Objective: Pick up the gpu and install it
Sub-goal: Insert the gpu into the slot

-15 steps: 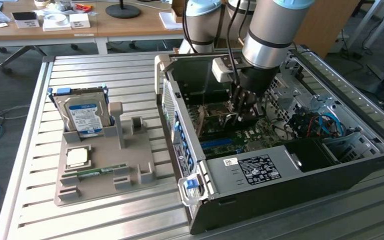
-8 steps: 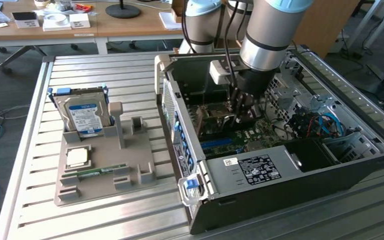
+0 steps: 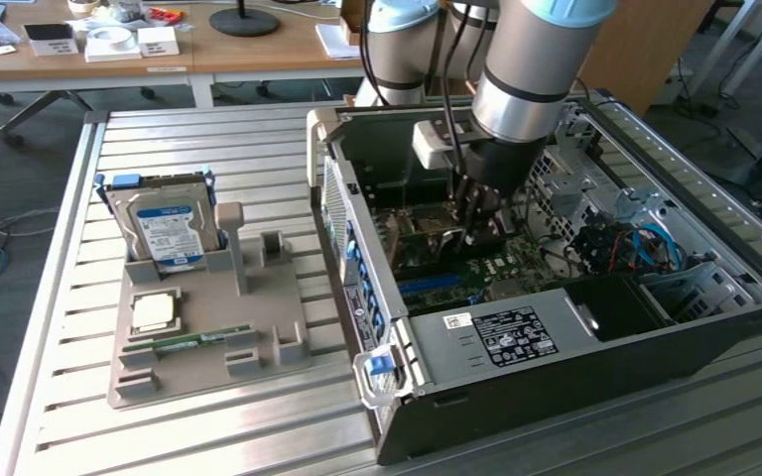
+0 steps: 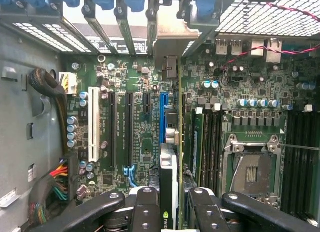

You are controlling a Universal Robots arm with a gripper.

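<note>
The big black open-sided computer case (image 3: 579,327) is lying on the slatted aluminium table (image 3: 195,149), and the grey robot arm (image 3: 527,69) is reaching straight down into it. To the exterior view's left, a grey plastic parts holder (image 3: 209,337) is carrying a silver hard drive with a blue label (image 3: 170,233) and a slim green memory stick (image 3: 202,340).

Inside the case, the green motherboard (image 4: 140,117) is lying under the black two-fingered gripper (image 4: 172,204), which is pinching the gpu (image 4: 169,167), a thin dark card seen edge-on with its silvery metal bracket (image 4: 172,37) meeting the rear slot openings. The card is standing upright just beside the blue expansion slot (image 4: 163,115).

I'd worry that it is sitting slightly off the slot line: pressing down then could bend the card or jam the bracket against the case wall. A loose pinch could also let it tilt.
</note>
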